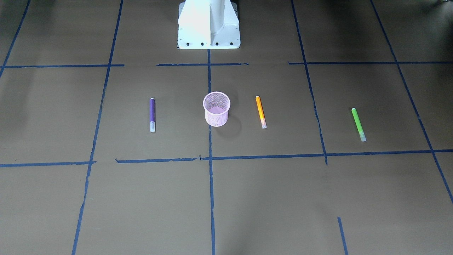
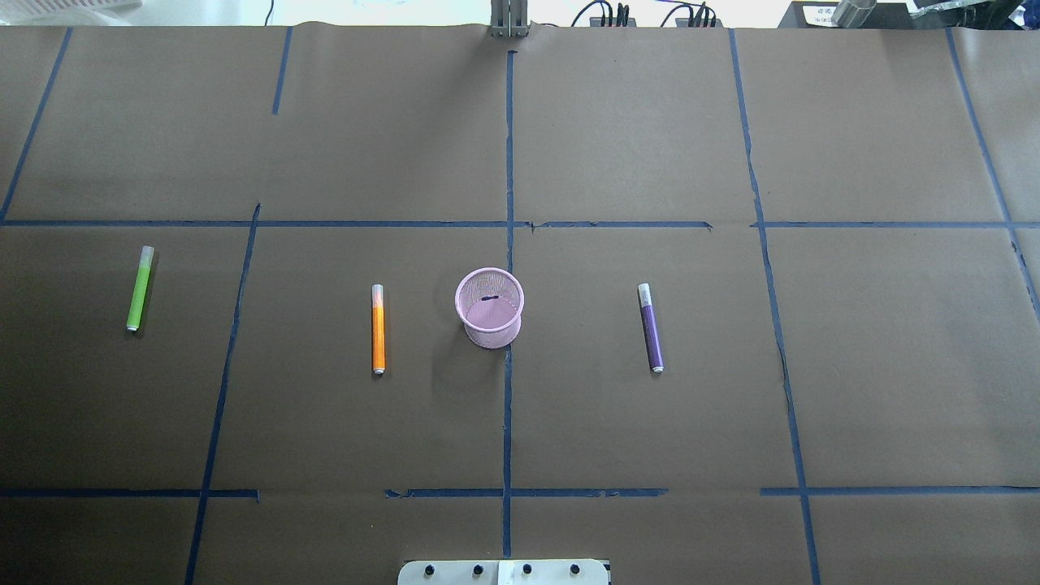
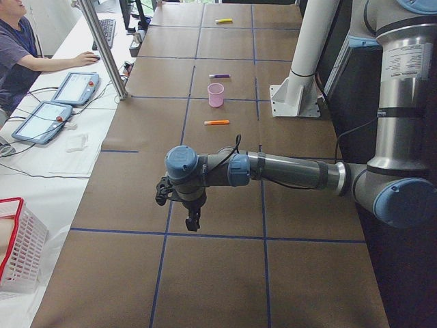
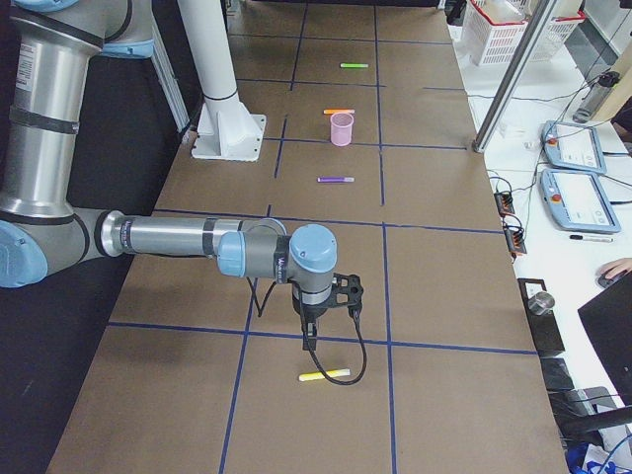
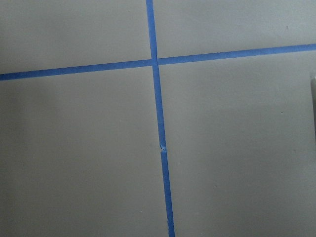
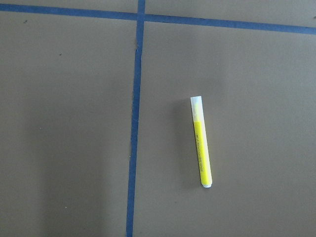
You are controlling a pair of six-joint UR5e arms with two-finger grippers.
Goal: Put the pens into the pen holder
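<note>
The pink mesh pen holder point(image 2: 489, 309) stands upright at the table's middle, with no pen in it. The orange pen point(image 2: 378, 329) lies to its left, the purple pen point(image 2: 651, 327) to its right, and the green pen point(image 2: 140, 288) far left. All three lie flat. A fourth, yellow pen point(image 6: 201, 142) lies under my right wrist camera. My left gripper point(image 3: 193, 222) and right gripper point(image 4: 308, 341) hang over the table's two ends, far from the holder. They show only in the side views, so I cannot tell whether they are open or shut.
The robot's white pedestal point(image 1: 208, 24) stands behind the holder. Blue tape lines point(image 2: 508, 406) divide the brown paper. An operator point(image 3: 17, 48) sits beside the table with tablets point(image 3: 41, 119), and a white basket point(image 3: 20, 249) stands nearby.
</note>
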